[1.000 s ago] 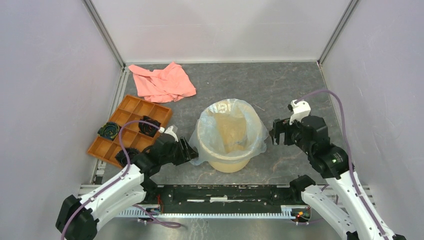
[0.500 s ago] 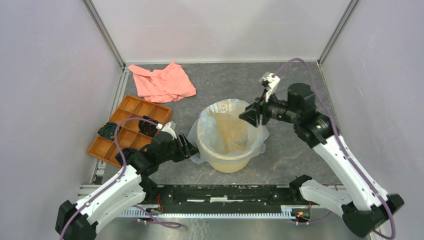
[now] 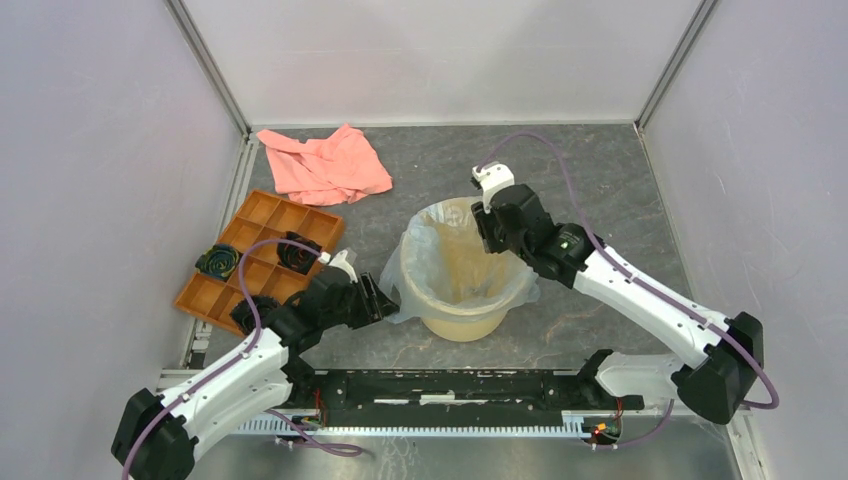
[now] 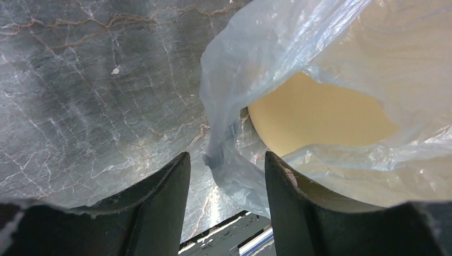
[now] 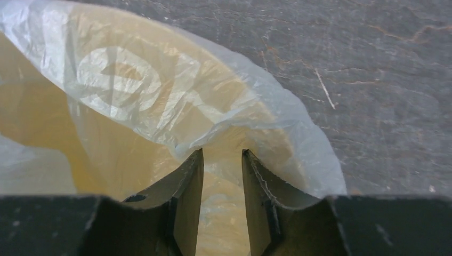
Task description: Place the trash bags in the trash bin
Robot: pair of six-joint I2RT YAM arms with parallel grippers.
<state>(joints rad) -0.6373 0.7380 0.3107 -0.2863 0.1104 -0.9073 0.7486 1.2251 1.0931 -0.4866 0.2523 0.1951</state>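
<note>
One bag [image 3: 402,282]: lines bin [image 3: 460,326], edges draped outside; tucking remains.
Left end effector [image 4: 226,160]: spread around loose film, 8 o'clock.
Right end effector [image 5: 222,154]: narrowly spread, 1 o'clock rim.

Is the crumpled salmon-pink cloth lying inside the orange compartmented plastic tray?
No, the cloth lies outside the tray, farther back.

One trash bin [image 3: 460,328] on the counter [image 3: 600,180], and just one trash bag [image 3: 395,287]. One pink cloth [image 3: 325,165] at the back. One orange tray [image 3: 262,212], and there, count them, three dark bundles [image 3: 218,262] sit in it. Two end effectors in play: the left end effector [image 3: 376,299], the right end effector [image 3: 485,236].
</note>
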